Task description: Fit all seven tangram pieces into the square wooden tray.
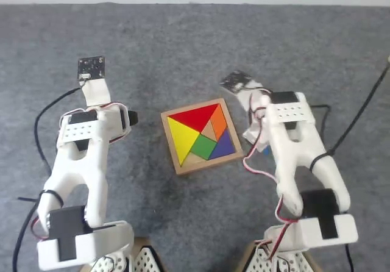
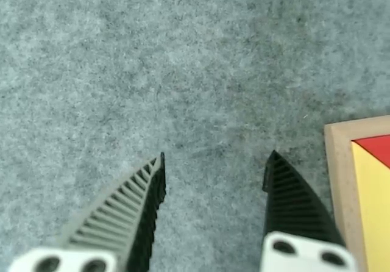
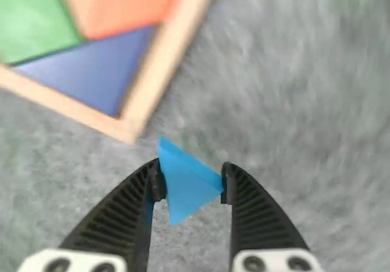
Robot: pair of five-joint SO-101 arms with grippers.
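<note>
The square wooden tray (image 1: pixel 198 166) lies mid-table and holds a red (image 1: pixel 198 117), a yellow (image 1: pixel 181 137), an orange (image 1: pixel 219 122), a green (image 1: pixel 203 145) and a purple piece (image 1: pixel 223 145). Wood-coloured patches show at its centre and near edge. My right gripper (image 3: pixel 192 168) is shut on a light blue triangle (image 3: pixel 186 186), held just outside the tray's corner (image 3: pixel 137 116). The same triangle (image 1: pixel 266 150) peeks out under the right arm, right of the tray. My left gripper (image 2: pixel 217 156) hangs open over bare carpet, with the tray's rim (image 2: pixel 338 174) close beside one finger.
Grey carpet covers the table all round the tray. The left arm (image 1: pixel 82 162) stands left of the tray, the right arm (image 1: pixel 298 156) right of it. Cables trail on the left (image 1: pixel 39 125) and right (image 1: pixel 359 113).
</note>
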